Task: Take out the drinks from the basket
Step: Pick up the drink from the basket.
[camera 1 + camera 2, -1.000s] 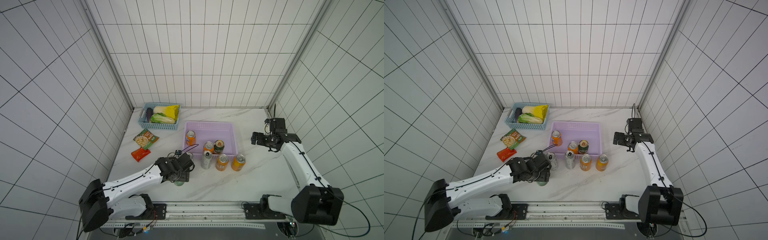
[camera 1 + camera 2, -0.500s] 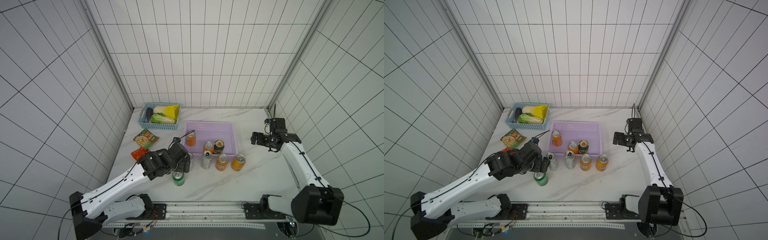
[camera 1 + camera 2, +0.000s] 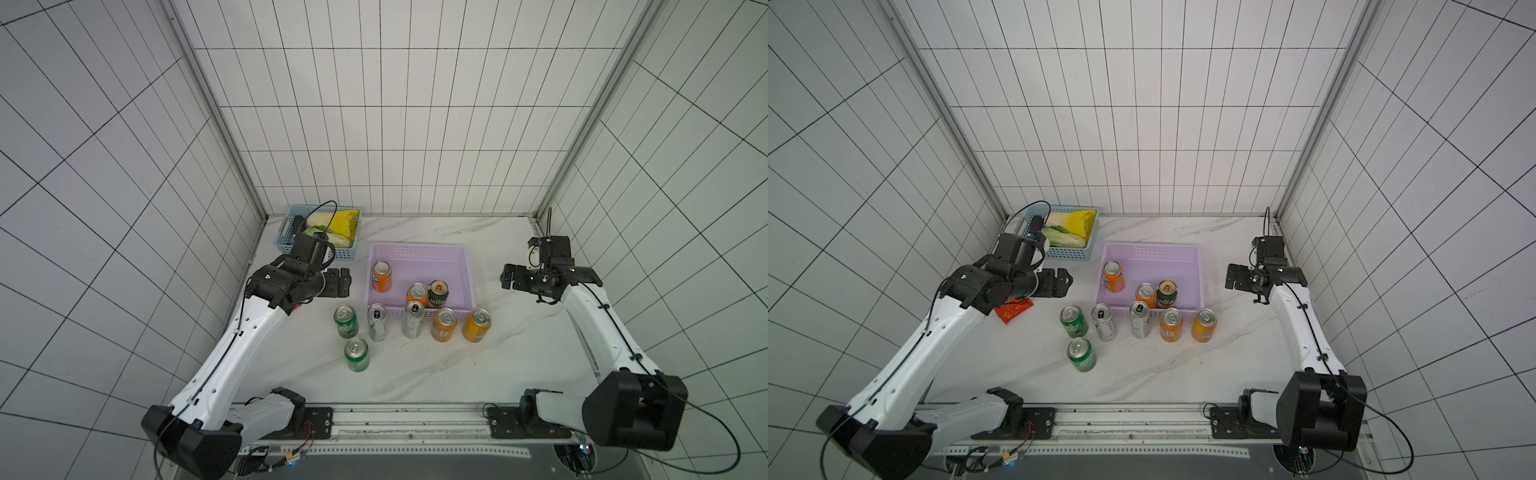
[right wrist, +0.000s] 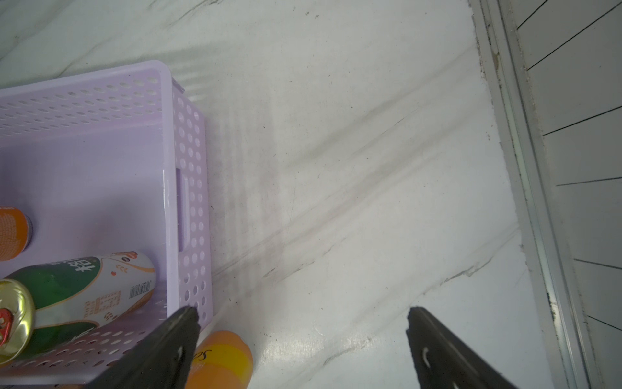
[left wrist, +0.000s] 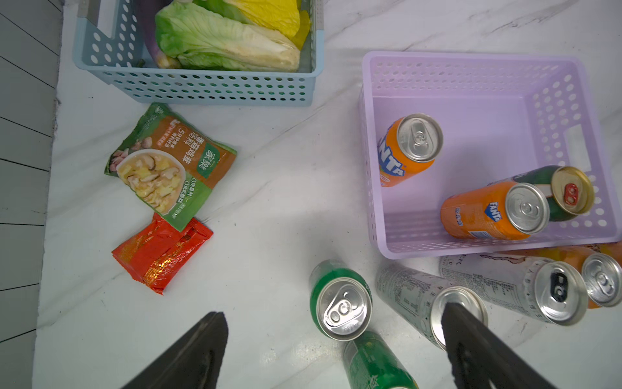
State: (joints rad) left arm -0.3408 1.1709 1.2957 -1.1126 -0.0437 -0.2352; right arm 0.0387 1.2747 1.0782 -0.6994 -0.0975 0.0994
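The lilac basket holds three drinks: an orange can at its left, another orange can and a dark green gold-topped can by its front wall. Several drinks stand on the table in front of it: two green cans, two slim silver cans and two orange cans. My left gripper hangs open and empty left of the basket, above the table. My right gripper is open and empty right of the basket.
A light blue basket with vegetables stands at the back left. A green snack packet and a red packet lie on the table beneath my left arm. Tiled walls close in the left, back and right sides.
My left gripper opened and let go of the front green can, which now stands on the table. The left arm rose and swung back toward the basket's left side. The right arm stayed still.
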